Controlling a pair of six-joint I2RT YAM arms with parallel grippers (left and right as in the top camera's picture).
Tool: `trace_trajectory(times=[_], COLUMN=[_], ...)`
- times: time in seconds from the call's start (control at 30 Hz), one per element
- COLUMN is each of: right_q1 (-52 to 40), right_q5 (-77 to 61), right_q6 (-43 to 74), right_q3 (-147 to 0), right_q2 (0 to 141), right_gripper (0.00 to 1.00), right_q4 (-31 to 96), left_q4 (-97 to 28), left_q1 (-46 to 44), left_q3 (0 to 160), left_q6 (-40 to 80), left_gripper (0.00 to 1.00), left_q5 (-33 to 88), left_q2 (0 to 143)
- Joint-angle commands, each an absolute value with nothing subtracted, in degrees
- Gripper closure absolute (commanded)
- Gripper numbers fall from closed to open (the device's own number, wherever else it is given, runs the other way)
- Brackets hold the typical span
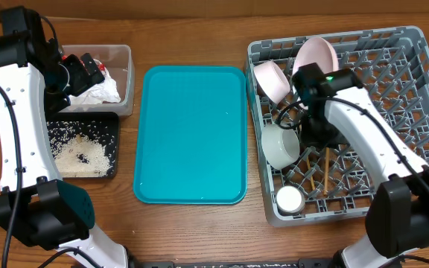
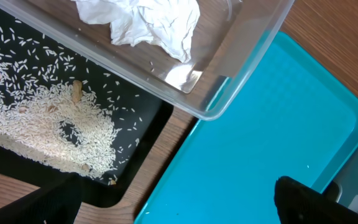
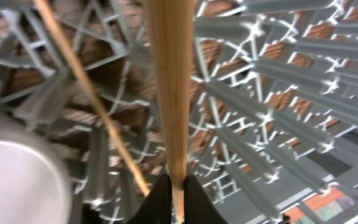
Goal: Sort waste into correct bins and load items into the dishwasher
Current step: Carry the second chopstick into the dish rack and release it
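Right gripper [image 3: 174, 190] clenched on thin wooden chopstick [image 3: 169, 93], probably to slot it into grey lattice plastic dish rack [image 1: 415, 52] at table's right edge. Left gripper [image 2: 179, 202] released, empty, near far-left corner.

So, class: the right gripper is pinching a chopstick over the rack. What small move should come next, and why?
Probably lower it a little and open the jaws. The right gripper pinches one chopstick just above the lattice floor of the rack. The other chopstick already lies there beside it, so letting go looks like all that is left.
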State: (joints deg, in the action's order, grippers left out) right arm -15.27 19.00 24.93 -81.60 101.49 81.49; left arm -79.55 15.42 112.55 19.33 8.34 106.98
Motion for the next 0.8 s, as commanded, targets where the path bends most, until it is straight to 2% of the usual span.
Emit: trace_trajectory(times=[0.0, 0.07, 0.23, 0.43, 0.57, 0.6, 0.63, 0.67, 0.77], right_q1=[-14.8, -14.8, -14.8, -14.8, -14.8, -14.8, -14.8, -14.8, -14.8], right_q5=[20.3, 20.2, 17.0, 10.8, 7.0, 6.4, 5.9, 4.9, 2.7], right_q6=[23.8, 23.8, 23.8, 23.8, 23.8, 23.8, 23.9, 24.0, 24.0], right_q3=[-81.4, -81.4, -81.5, -83.7, -90.1, -92.4, -93.9, -95.6, -97.7], right_q2=[100.9, 100.9, 100.4, 93.1, 86.3, 84.7, 83.6, 82.2, 78.3], right_gripper=[0.84, 0.79, 0.78, 0.77, 0.71, 0.65, 0.43, 0.00, 0.00], right_q4=[81.3, 81.4, 81.5, 82.7, 85.5, 86.7, 87.6, 88.6, 88.9], left_q4=[-79.5, -79.5, -79.5, -79.5, -79.5, -79.5, -79.5, -79.5, -79.5], left_q1=[15.4, 15.4, 15.4, 15.4, 15.4, 15.4, 15.4, 15.4, 15.4], left_q3=[113.2, 113.2, 113.2, 113.2, 113.2, 113.2, 113.2, 113.2, 113.2], left_q6=[18.6, 18.6, 18.6, 18.6, 18.6, 18.6, 18.6, 18.6, 18.6], left_gripper=[0.00, 0.00, 0.00, 0.00, 0.00, 0.00, 0.00, 0.00, 0.00], left_q5=[7.9, 7.9, 7.9, 7.9, 7.9, 7.9, 7.9, 7.9, 7.9], left_q2=[105.7, 105.7, 105.7, 105.7, 105.7, 105.7, 105.7, 105.7, 105.7])
